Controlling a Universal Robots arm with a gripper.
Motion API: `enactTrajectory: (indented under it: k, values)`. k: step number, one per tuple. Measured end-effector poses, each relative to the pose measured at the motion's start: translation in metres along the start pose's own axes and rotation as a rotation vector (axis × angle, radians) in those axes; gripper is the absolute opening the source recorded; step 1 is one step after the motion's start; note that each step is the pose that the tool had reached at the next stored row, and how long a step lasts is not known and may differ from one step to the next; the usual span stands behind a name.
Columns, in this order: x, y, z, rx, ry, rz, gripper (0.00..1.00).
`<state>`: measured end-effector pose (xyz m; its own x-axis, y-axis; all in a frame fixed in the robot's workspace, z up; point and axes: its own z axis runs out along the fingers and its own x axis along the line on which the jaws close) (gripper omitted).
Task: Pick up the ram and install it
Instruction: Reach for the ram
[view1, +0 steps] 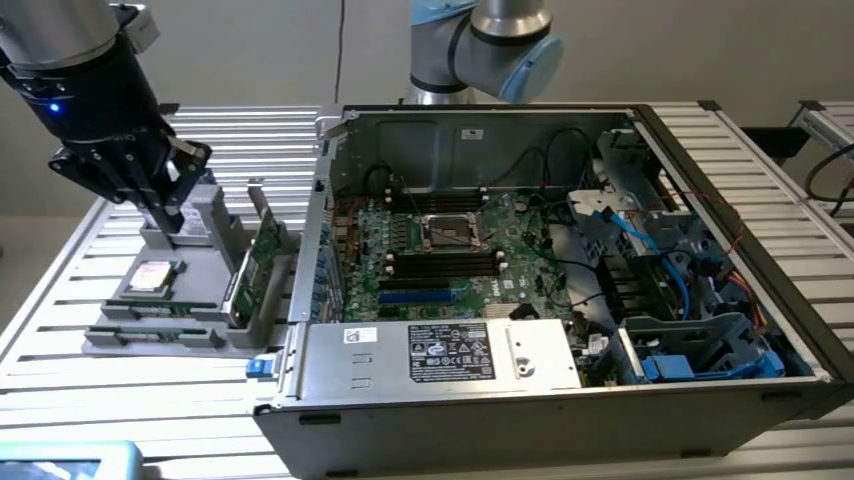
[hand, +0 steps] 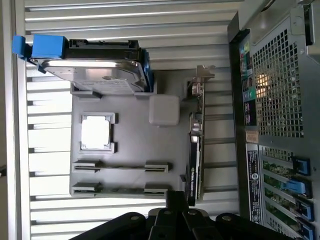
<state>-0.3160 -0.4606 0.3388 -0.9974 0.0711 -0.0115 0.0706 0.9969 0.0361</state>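
Two ram sticks, thin green boards standing on edge, rest in holders on the grey fixture tray (view1: 200, 262): one ram stick (view1: 163, 307) and a second (view1: 158, 333) nearer the tray's front. The wrist view shows the same ram sticks (hand: 122, 166) (hand: 120, 189). My gripper (view1: 170, 226) hangs above the back of the tray near the hard drive, shut, with nothing between its fingers. From the wrist view, the black fingers (hand: 175, 202) are pressed together. The open computer case (view1: 747, 395) lies at the exterior view's right, its black ram slots (view1: 447, 262) showing on the motherboard.
The tray (hand: 130, 145) also carries a hard drive (hand: 90, 67) with blue clips, a CPU (hand: 95, 132) and an upright green expansion card (view1: 260, 262). The case wall (view1: 318, 230) stands right beside the tray. Cables and drive bays fill the case's right side.
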Motion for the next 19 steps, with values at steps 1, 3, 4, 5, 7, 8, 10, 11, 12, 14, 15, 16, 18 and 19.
enactTrajectory:
  k: [1,3,4,5,7,8,10,11,12,14,15,16,18,19]
  values:
    - [0.002,-0.0008,0.0011,0.0004,-0.0001,0.0,0.11]
    - [0.005,-0.0019,0.0033,0.0017,-0.0001,0.0,0.11]
    - [0.008,-0.0026,0.0046,0.0025,-0.0002,0.0,0.11]
    - [0.01,-0.0032,0.0054,0.0032,-0.0003,0.0,0.11]
    - [0.016,-0.0048,0.0069,0.0047,-0.0003,0.0,0.11]
    - [0.019,-0.0056,0.0076,0.0052,-0.0004,0.0,0.11]
    - [0.024,-0.0078,0.0098,0.0072,-0.0005,0.0,0.11]
    - [0.027,-0.0083,0.0118,0.0096,-0.0008,0.0,0.11]
    - [0.029,-0.0085,0.0126,0.0111,-0.0009,0.0,0.11]
    - [0.035,-0.0091,0.0139,0.0131,-0.001,0.0,0.11]
    - [0.038,-0.0093,0.0145,0.0138,-0.001,0.0,0.11]
    - [0.041,-0.0096,0.0149,0.0145,-0.0011,0.0,0.11]
    - [0.046,-0.01,0.0155,0.0161,-0.0012,0.0,0.11]
    - [0.048,-0.01,0.0157,0.0167,-0.0013,0.0,0.11]
